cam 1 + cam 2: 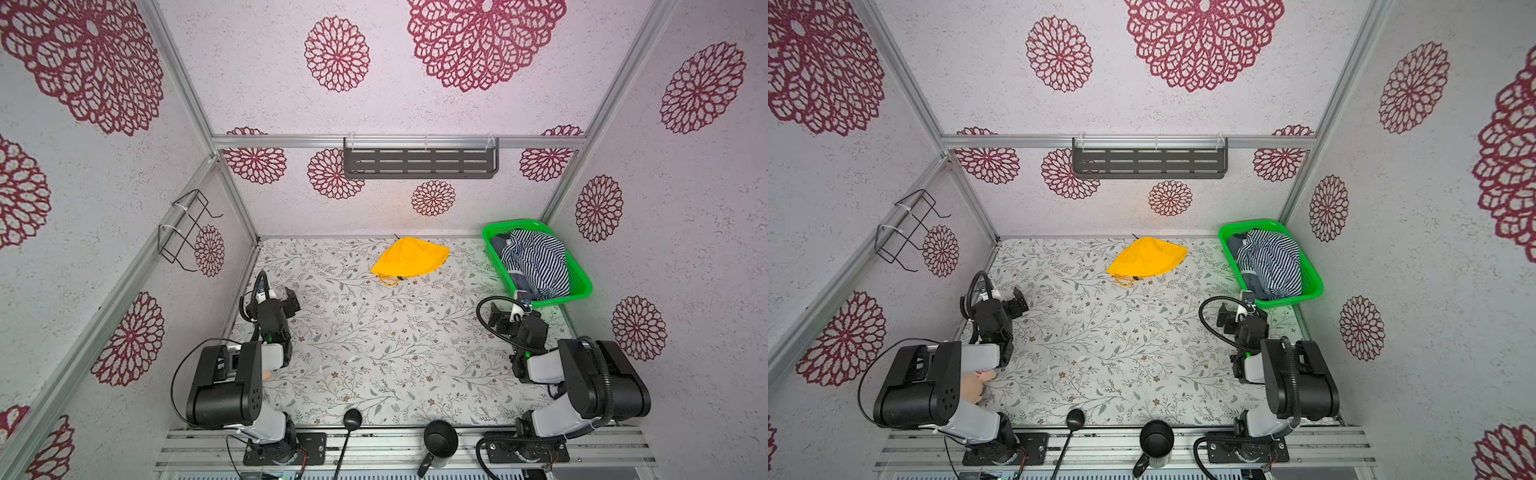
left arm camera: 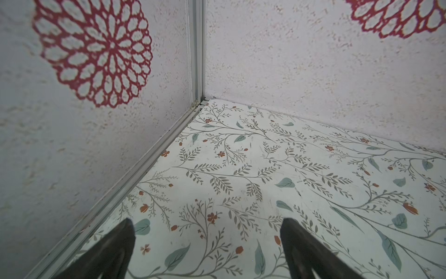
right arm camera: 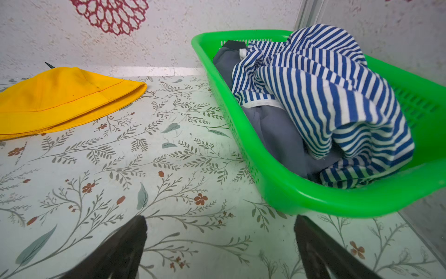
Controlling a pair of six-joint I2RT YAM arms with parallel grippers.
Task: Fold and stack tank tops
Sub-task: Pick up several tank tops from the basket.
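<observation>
The navy-and-white striped tank top (image 3: 325, 91) lies crumpled on top of the slate grey tank top (image 3: 272, 135). Both are bundled unfolded inside the green basket (image 3: 313, 200). The basket sits at the far right corner of the floral bench (image 1: 374, 332), close to the side wall. The right gripper (image 3: 219, 221) is poised just in front of the basket's near rim, its jaws spread wide with nothing between them. A yellow cloth hat (image 1: 409, 257) rests flat near the back wall, well apart from the basket. The left gripper (image 2: 207, 222) hangs over the bench's left side, facing the far left corner — also spread and empty. A black ladle (image 1: 352, 419) and a black mug (image 1: 440, 438) are at the near edge.
</observation>
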